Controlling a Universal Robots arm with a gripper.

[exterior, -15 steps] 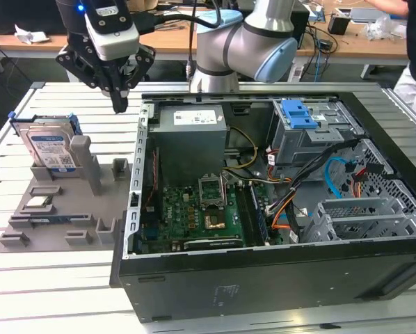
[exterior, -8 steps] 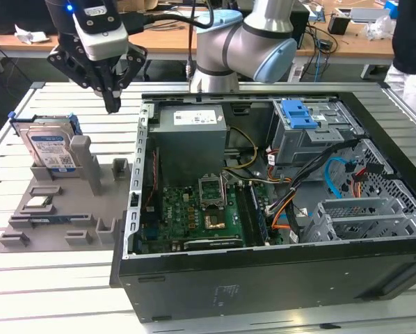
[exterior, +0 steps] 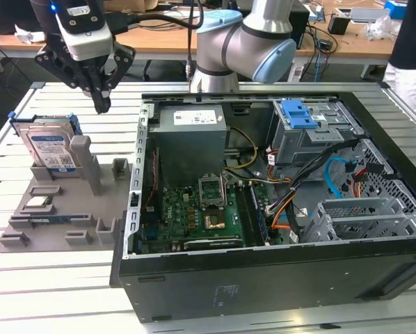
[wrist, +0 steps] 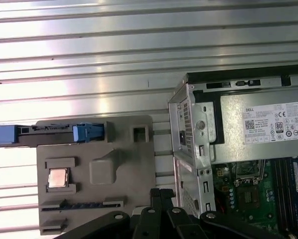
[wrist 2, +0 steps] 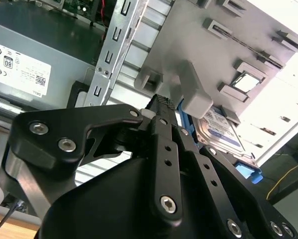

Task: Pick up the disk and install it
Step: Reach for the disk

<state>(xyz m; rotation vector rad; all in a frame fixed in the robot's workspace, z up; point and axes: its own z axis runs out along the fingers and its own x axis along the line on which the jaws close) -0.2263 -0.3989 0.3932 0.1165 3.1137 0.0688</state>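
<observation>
Closed end effector (exterior: 102,106) near the disk (exterior: 51,149) upright in its grey holder (exterior: 83,203)

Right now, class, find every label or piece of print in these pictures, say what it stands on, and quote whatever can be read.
White label on the power supply: fine print and symbols, too small to quote reliably.
White-and-blue label on the disk: print too small to read.
Pale marking on the outer wall of the computer case: faint, unreadable.
Nothing can be quoted with confidence.
</observation>
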